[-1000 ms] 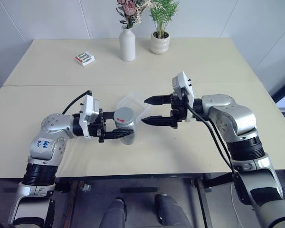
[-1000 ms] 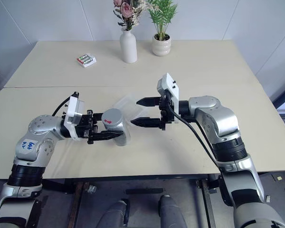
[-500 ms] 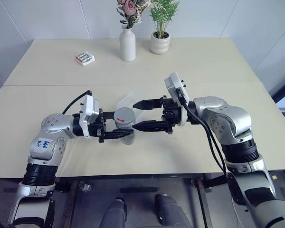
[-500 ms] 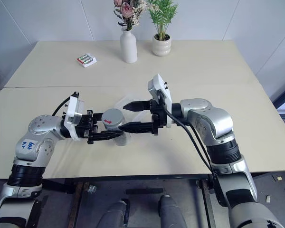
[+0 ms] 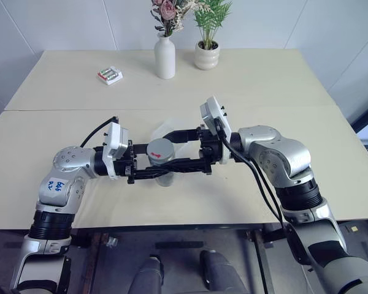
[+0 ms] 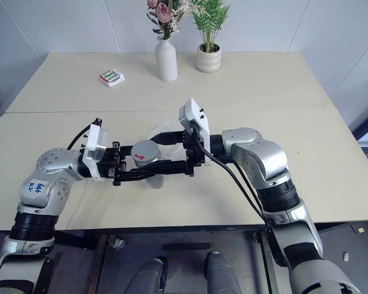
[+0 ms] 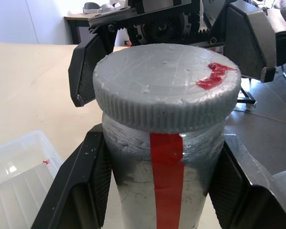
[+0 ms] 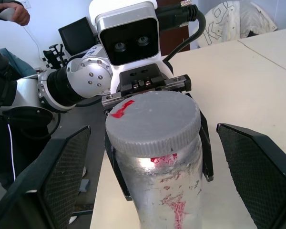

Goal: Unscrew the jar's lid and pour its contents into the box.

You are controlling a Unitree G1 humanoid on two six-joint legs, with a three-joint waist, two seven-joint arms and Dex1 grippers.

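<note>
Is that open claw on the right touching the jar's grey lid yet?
Apart. The right wrist view shows the right gripper open, both fingers clear of the lid.

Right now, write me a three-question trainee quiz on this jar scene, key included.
1. True or false: the lid is on the jar.
2. Which gripper is shut on the jar's body? A) left gripper B) right gripper C) neither
3. Fill in: the right gripper's open fingers stand on either side of the ____.

Key:
1. True: the grey cap with its red mark sits on the jar's top.
2. A: the left gripper's black fingers clamp the jar's sides below the lid.
3. Lid: the fingers flank it with a gap on both sides, not touching.
</note>
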